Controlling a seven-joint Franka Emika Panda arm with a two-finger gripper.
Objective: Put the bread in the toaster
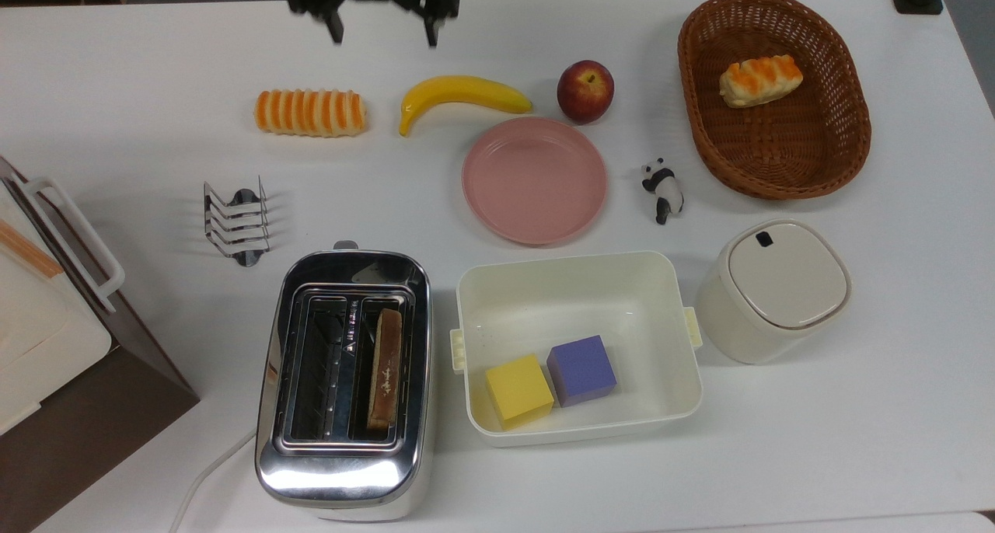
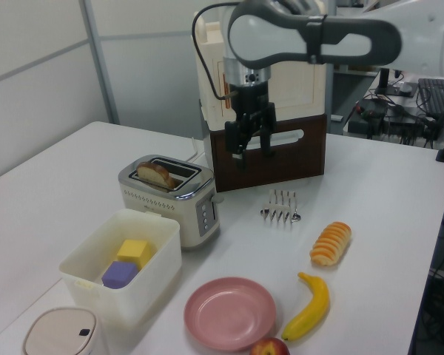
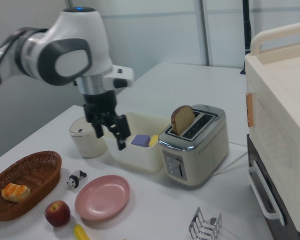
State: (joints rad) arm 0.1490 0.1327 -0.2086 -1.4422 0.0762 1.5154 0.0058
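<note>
Brown bread (image 1: 386, 368) sits on edge in your toaster's (image 1: 344, 384) slot.

You can see the slice stands upright in the slot on the top view's right, its rounded crust poking above the chrome so the slot walls hold it; judged from this, the placing is done. Your gripper (image 1: 381, 29) hangs well apart near the table's (image 1: 777, 471) far edge, fingers spread and carrying nothing, beyond the striped roll (image 1: 310, 113) and banana (image 1: 462, 94).
</note>
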